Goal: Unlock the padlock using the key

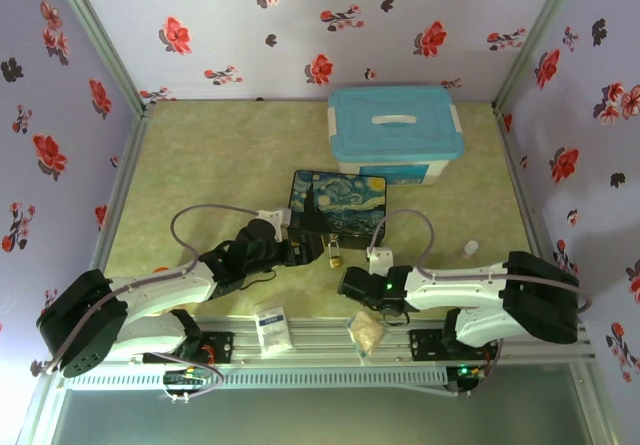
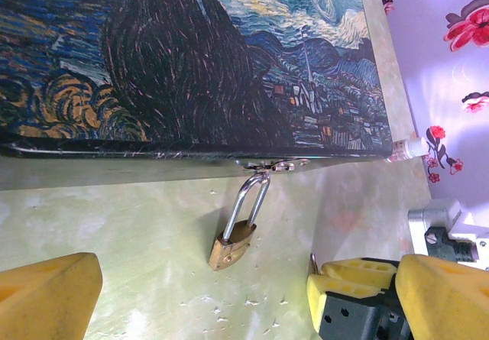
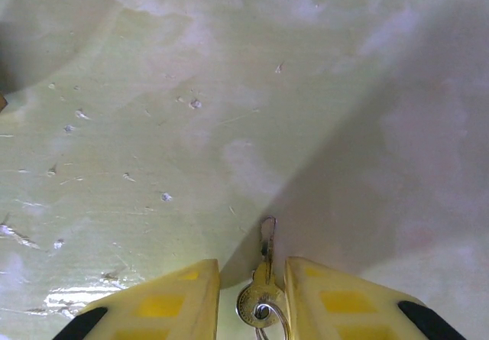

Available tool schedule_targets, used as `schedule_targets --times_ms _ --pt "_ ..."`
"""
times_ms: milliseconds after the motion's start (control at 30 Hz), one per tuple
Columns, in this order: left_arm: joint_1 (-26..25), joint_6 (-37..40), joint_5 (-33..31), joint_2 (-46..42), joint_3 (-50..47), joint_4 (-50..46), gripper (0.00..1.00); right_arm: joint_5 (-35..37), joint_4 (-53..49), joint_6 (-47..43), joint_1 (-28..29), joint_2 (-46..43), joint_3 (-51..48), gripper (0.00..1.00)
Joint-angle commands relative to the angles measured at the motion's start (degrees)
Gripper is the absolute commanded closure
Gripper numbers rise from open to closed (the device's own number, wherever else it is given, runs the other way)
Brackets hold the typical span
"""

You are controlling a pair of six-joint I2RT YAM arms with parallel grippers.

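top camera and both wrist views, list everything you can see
painted box: 1, dark starry-night print, table centre
padlock: 1, brass, silver shackle, hooked through painted box's hasp
key: 1, metallic, on table between right gripper's fingers
storage bin: 1, light blue, behind painted box
small cap: 1, white, right of painted box
white packet: 1, white, front rail
clear packet: 1, clear, front rail
left gripper: 1, yellow fingers, open, facing padlock
right gripper: 1, yellow fingers, part open around key

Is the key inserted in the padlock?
No, the key lies on the table between the right pincer's part-open fingers.
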Motion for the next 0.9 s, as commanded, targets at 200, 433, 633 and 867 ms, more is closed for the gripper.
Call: schedule_targets --times_ms 200,433,633,867 --pt "-0.4 -0.3 -0.8 0.5 0.3 2.1 0.01 -2.7 -6.1 3.1 0.9 -2.3 -2.9 0.72" --pt "-0.3 -0.3 -0.8 1.1 0.6 2.5 0.01 -3.4 -4.0 4.3 0.9 -4.6 -5.3 0.71" --pt "-0.4 -0.1 -0.8 1.6 0.8 2.4 0.01 -2.8 2.3 2.2 0.6 -2.4 -6.1 0.73" --pt "-0.4 0.1 -0.8 1.1 1.3 2.0 0.01 -3.9 0.2 3.2 1.4 0.6 -5.4 0.91"
